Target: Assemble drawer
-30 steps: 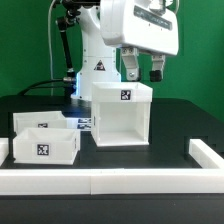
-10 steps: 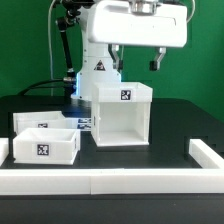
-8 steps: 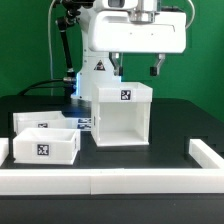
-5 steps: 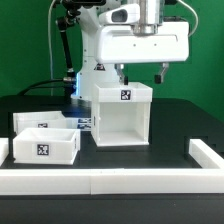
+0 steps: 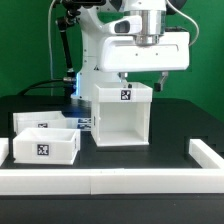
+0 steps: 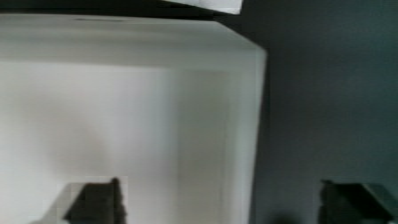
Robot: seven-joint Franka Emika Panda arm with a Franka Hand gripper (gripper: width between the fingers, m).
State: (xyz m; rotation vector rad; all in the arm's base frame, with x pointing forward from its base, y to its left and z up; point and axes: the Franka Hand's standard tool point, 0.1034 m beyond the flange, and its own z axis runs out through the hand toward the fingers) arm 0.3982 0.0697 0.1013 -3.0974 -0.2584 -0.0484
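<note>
The fingers are spread wide, pinching nothing, just above the drawer case, which stands on the tabletop directly below. One finger hangs over its top panel, the other outside its side wall; the drawer box lies well apart

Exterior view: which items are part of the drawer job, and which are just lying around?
Job: drawer cabinet; front drawer box; rear drawer box; gripper, jaws open above the cabinet.
Not job: white edge rail; black table.
</note>
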